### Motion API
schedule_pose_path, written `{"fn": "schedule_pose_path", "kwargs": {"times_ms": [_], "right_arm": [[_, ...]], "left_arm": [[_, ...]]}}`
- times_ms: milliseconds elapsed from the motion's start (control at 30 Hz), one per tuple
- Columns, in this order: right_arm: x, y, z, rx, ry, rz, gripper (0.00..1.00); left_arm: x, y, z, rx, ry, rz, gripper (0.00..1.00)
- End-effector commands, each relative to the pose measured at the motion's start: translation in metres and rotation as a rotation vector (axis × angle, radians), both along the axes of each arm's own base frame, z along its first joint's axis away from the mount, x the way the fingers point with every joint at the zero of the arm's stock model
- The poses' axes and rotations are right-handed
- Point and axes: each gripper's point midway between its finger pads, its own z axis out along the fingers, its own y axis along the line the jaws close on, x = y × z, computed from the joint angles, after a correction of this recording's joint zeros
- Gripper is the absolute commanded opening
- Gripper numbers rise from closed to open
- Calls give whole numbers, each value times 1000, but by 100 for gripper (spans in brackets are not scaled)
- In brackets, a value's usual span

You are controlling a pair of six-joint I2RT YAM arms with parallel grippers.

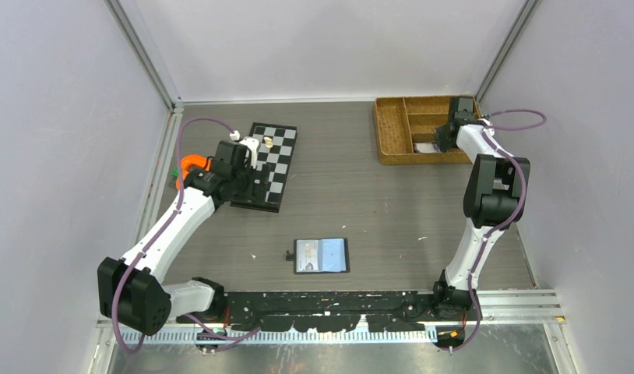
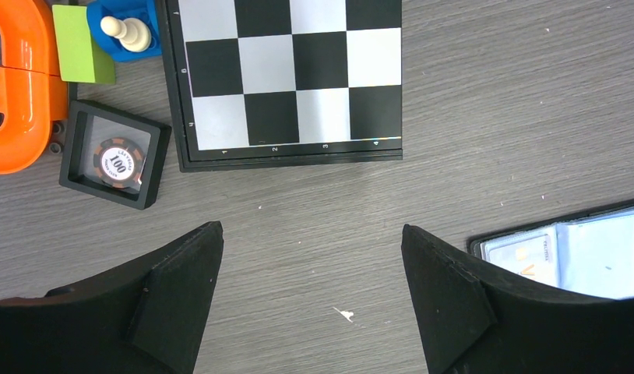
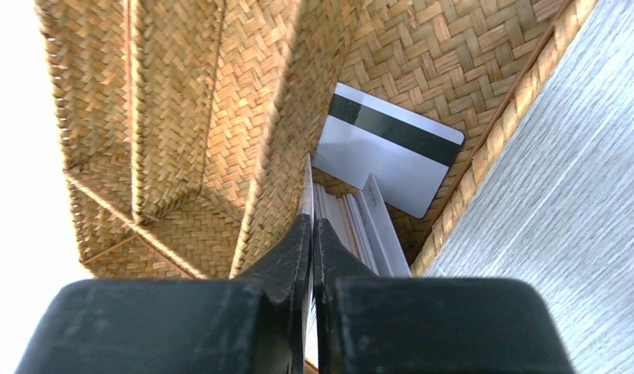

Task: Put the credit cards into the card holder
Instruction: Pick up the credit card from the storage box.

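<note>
Two arms are seen over the table (image 1: 376, 202). The right gripper (image 3: 311, 226) is set down inside the brown woven tray (image 1: 423, 160) at the table's 1 o'clock corner. Its jaws are drawn almost together, and a thin white card (image 3: 308, 175) is pinched edge-on between them. More credit cards (image 3: 368, 222) are stood on edge just beside it, toward 3 o'clock in the right wrist view. A striped card (image 3: 388, 148), white with a black band, is laid flat beyond them at 12 o'clock in the same compartment.

The left gripper (image 2: 311, 234) is spread wide with nothing held, and is hung above bare table at the 6 o'clock edge of the chessboard (image 2: 290, 78). The card holder (image 1: 322, 255) is laid open and flat toward the table's 6 o'clock, well apart from the tray, with its bluish pockets turned up.
</note>
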Motion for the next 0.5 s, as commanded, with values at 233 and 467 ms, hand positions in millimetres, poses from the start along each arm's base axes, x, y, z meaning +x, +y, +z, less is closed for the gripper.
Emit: {"fn": "schedule_pose_path", "kwargs": {"times_ms": [233,467], "right_arm": [[-11,-10,151,-140,-252,35,0],[-60,11,207,-195,-375,177,1]], "left_arm": [[5,-1,5,3,-34,-28,84],[10,-37,41,-242,-118,-37,83]]}}
